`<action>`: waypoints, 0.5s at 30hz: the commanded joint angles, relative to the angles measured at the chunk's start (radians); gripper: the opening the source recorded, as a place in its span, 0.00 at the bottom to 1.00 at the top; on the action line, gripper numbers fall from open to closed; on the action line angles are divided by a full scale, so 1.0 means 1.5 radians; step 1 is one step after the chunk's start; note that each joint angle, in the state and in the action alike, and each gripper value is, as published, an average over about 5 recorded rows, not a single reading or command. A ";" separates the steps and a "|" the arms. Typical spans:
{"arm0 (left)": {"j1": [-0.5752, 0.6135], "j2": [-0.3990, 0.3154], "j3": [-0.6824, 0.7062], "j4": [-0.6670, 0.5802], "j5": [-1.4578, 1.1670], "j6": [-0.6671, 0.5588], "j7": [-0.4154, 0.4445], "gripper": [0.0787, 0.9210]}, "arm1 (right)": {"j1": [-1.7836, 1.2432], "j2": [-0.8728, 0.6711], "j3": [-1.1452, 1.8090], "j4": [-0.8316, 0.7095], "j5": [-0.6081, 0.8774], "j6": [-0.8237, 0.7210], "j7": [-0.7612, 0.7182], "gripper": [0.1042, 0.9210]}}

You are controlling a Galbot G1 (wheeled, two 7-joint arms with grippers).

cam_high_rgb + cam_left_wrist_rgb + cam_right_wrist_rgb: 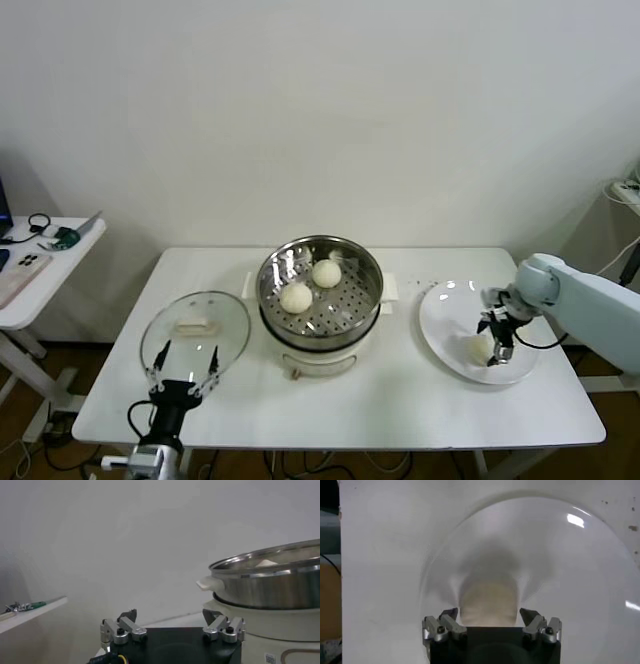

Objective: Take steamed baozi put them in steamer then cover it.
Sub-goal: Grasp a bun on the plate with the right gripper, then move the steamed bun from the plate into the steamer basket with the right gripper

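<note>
While one baozi lies on the white plate directly ahead of the right gripper, straddled by spread fingers on either side and not yet clamped, holds nothing for now. Sits low over the plate in the head view, with the bun just beneath and slightly toward the steamer side of the right gripper. Being round, offers no long axis to line up with, so probably matters only that the bun stays centred between the fingers before closing. Appears too blurred in the wrist view to tell whether the pads already touch the dough. Farther off to that claw's inner side, well apart from the plate, stands the steamer on its white pot base, with two baozi already resting on the perforated floor; a sliver of pale dough behind the farther one may be a third, though cannot be told for sure. Clearly belongs to the right arm, this pick, since the left gripper waits at the near table edge on the far side of the steamer, fingers fully spread and empty. Just ahead of that left claw lies the cover, flat on the table with its white handle up, beside the pot base and untouched. From the left wrist, shows the steamer rim raised and off to one side.
</note>
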 commanded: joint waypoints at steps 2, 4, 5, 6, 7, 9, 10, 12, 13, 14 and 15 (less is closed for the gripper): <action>0.000 0.000 0.000 0.000 0.000 -0.001 0.000 0.88 | -0.009 0.012 0.009 -0.018 -0.007 0.004 -0.004 0.81; 0.000 0.000 -0.001 0.000 -0.001 -0.001 0.000 0.88 | -0.008 0.012 0.009 -0.018 -0.007 0.004 -0.005 0.78; 0.000 0.000 -0.001 0.000 -0.001 -0.001 0.000 0.88 | -0.007 0.011 0.009 -0.017 -0.006 0.005 -0.006 0.77; 0.000 0.000 -0.001 0.000 -0.001 -0.001 0.000 0.88 | -0.005 0.011 0.009 -0.017 -0.006 0.005 -0.006 0.76; 0.000 0.000 -0.001 0.000 -0.001 -0.001 0.000 0.88 | -0.003 0.010 0.009 -0.016 -0.005 0.005 -0.007 0.75; 0.001 0.000 -0.001 0.000 -0.001 -0.001 0.000 0.88 | 0.005 0.007 0.006 -0.010 0.000 0.007 -0.007 0.75; 0.001 0.000 -0.001 0.000 -0.001 -0.001 0.000 0.88 | 0.012 0.004 0.002 -0.006 0.003 0.007 -0.007 0.75; 0.001 0.000 -0.001 0.000 -0.001 -0.002 0.000 0.88 | 0.036 -0.002 -0.012 0.009 0.012 0.013 -0.008 0.75; 0.002 0.000 -0.002 0.000 -0.001 -0.002 0.000 0.88 | 0.058 -0.005 -0.025 0.021 0.017 0.021 -0.011 0.74; 0.002 0.000 -0.002 0.000 -0.002 -0.003 0.000 0.88 | 0.082 -0.008 -0.040 0.032 0.021 0.031 -0.014 0.74; 0.002 0.000 -0.002 -0.001 -0.002 -0.003 0.000 0.88 | 0.112 -0.009 -0.059 0.044 0.024 0.047 -0.018 0.74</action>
